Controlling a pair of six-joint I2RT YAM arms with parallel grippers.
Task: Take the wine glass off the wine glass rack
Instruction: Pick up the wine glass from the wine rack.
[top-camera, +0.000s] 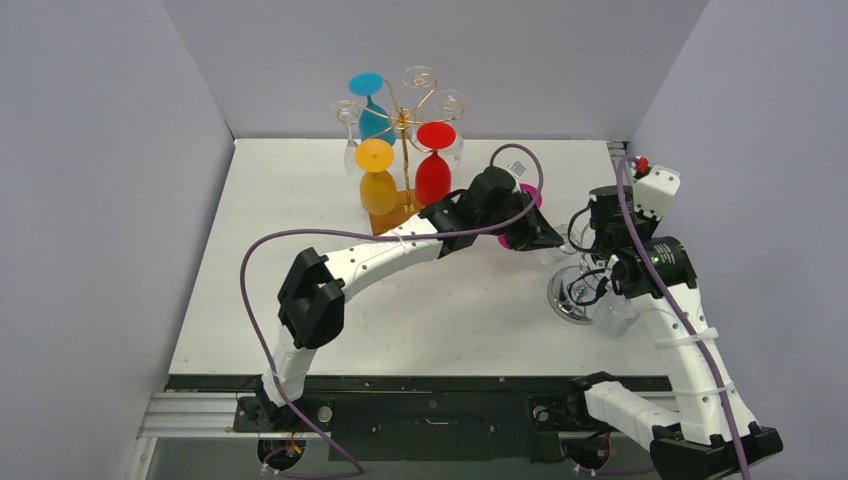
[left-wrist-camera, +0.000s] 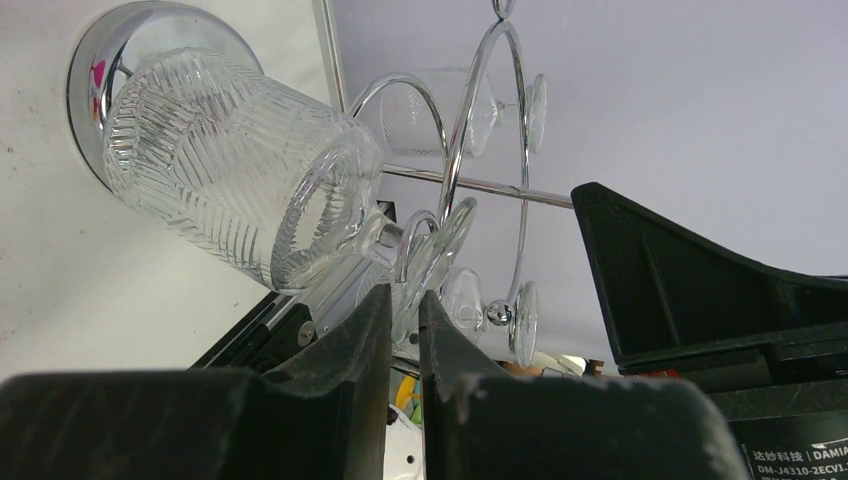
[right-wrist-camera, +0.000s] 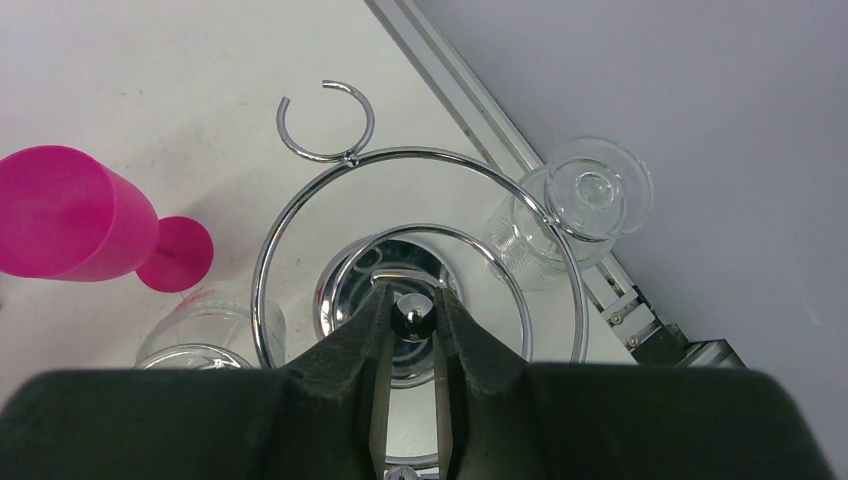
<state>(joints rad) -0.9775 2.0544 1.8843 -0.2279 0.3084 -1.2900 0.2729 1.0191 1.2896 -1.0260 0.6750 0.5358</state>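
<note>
The right gripper (right-wrist-camera: 412, 295) points down and is pinched tight on the little shiny ball (right-wrist-camera: 412, 318) at the top of the chrome stand (right-wrist-camera: 420, 152). The stand's wire rings curl out around that ball. Its round silver base (top-camera: 560, 290) sits on the white table (top-camera: 300, 300), right under the gripper.

The left gripper (left-wrist-camera: 405, 300) has its two fingers almost together. I think the thin edge of the clear ribbed glass (left-wrist-camera: 230, 170) is caught between them, but it is hard to see through the glass. That glass hangs tilted on the chrome stand, with its bowl near the silver base. Another clear glass (right-wrist-camera: 590, 190) hangs on the far side of the same stand. A pink glass (right-wrist-camera: 60, 215) stands upright on the table just beside the stand.

The left arm reaches across the table to the right side, so both grippers are close together at the chrome stand.

The gold wine glass rack (top-camera: 403, 118) stands at the back of the table, well apart from both grippers. A blue glass (top-camera: 372, 105), a yellow glass (top-camera: 377, 175) and a red glass (top-camera: 433, 165) hang upside down on its curly arms. No gripper touches them.
</note>
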